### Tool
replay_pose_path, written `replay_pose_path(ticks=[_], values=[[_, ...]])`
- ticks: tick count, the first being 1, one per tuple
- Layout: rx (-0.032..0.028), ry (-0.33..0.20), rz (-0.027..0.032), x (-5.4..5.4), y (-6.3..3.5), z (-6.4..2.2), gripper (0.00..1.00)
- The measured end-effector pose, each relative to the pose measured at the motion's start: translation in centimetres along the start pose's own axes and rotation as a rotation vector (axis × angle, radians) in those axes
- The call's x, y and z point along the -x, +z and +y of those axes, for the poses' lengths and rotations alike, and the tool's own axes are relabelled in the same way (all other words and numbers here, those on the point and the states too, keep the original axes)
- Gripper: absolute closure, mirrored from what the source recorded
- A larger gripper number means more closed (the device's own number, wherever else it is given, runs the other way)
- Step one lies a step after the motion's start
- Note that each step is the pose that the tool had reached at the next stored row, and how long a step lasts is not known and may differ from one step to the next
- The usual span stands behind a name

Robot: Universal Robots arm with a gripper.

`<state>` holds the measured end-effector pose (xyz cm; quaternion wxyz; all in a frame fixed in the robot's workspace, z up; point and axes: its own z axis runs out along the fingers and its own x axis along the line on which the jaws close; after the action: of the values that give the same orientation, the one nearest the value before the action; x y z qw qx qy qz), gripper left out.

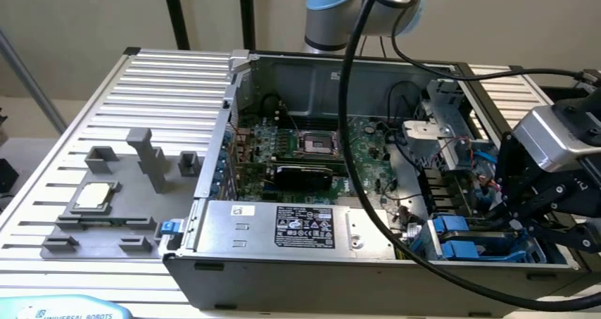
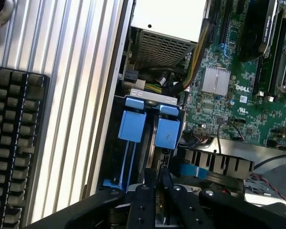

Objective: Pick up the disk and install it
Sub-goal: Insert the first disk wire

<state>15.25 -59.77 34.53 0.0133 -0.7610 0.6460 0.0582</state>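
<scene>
The disk (image 2: 167,132) stands on edge in the drive bay at the corner of the open computer case (image 1: 216,164), its bright blue carrier end facing the camera. A second blue carrier (image 2: 132,125) sits in the slot beside it. My gripper (image 2: 156,175) hangs over the bay in line with the disk. Its black fingers (image 2: 147,191) are drawn close together on the disk's thin edge. In the exterior view my gripper (image 1: 511,224) reaches into the case's corner at the exterior view's right, beside the blue carriers (image 1: 451,224).
A grey power supply with a black-and-white label (image 1: 300,227) lies along the case's front. The motherboard (image 2: 238,86) and loose cables (image 2: 195,71) flank the bay. A grey fixture holding a small silver chip (image 1: 94,196) sits on the ribbed table (image 1: 141,86). A keyboard (image 2: 14,143) lies alongside.
</scene>
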Motion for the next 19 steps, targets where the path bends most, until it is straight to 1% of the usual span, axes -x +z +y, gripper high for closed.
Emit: replay_pose_path(ticks=[6,8,14,19], values=[[-0.0034,0.031,-0.0014,0.21,0.05,-0.04,0.84],[-0.0056,0.038,-0.0012,0.35,0.1,-0.06,0.84],[-0.0153,0.059,-0.0003,0.67,0.46,-0.14,0.84],[-0.0235,0.091,0.0004,0.71,0.67,-0.16,0.84]])
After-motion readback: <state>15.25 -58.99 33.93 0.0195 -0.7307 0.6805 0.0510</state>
